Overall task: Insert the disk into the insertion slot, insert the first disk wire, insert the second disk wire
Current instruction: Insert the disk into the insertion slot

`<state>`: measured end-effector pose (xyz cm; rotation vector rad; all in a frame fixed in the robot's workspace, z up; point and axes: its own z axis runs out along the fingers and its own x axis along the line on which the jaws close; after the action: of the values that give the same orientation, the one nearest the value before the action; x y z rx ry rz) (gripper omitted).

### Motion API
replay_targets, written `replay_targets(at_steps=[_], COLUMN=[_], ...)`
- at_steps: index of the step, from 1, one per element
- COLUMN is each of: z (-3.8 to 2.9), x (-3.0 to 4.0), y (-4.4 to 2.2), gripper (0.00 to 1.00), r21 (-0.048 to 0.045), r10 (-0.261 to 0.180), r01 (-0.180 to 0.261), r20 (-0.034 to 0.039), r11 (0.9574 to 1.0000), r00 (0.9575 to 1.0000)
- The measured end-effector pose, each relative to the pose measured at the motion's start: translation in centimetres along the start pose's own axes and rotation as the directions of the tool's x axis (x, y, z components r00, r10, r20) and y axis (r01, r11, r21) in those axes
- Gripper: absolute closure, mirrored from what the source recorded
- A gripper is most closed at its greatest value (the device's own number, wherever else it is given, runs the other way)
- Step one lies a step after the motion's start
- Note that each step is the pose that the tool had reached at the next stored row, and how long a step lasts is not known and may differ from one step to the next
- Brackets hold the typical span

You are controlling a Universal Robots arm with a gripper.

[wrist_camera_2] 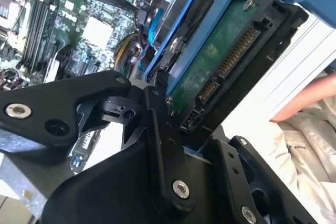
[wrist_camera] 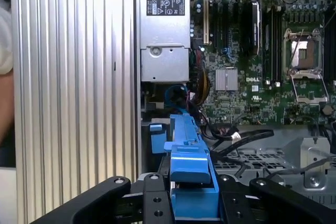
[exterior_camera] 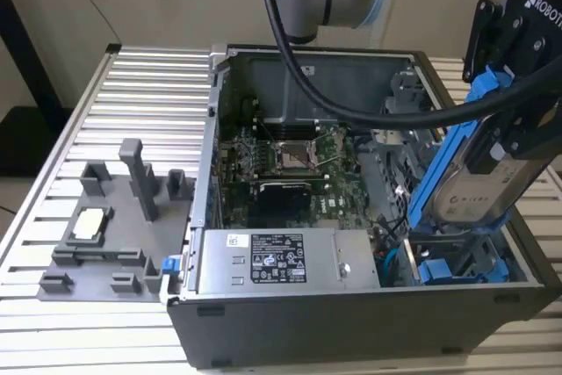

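The end effector (wrist_camera: 191, 200) is clamped on the disk (exterior_camera: 479, 177), tilted over the slot (exterior_camera: 457, 268) in the computer case (exterior_camera: 351, 327).

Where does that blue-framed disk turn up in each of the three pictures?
Exterior view: the disk, tilted, at the exterior view's right above the insertion slot.
Second wrist view: the disk close up, green circuit side showing.
First wrist view: the disk edge-on, blue frame toward the camera.
Shared landmark: the green motherboard.

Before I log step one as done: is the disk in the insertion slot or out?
Out. The gripper holds the disk tilted above the insertion slot, whose blue rails lie bare.
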<state>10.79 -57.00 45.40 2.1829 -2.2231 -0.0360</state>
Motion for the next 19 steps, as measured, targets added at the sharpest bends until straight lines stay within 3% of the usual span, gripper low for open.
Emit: replay_targets(at_steps=[19], z=[2.49], x=[0.53], y=[-0.47], gripper=[0.67], r21=[0.0], r10=[0.0], r01=[0.0], r20=[0.0011], r11=[1.0], r00=[1.0])
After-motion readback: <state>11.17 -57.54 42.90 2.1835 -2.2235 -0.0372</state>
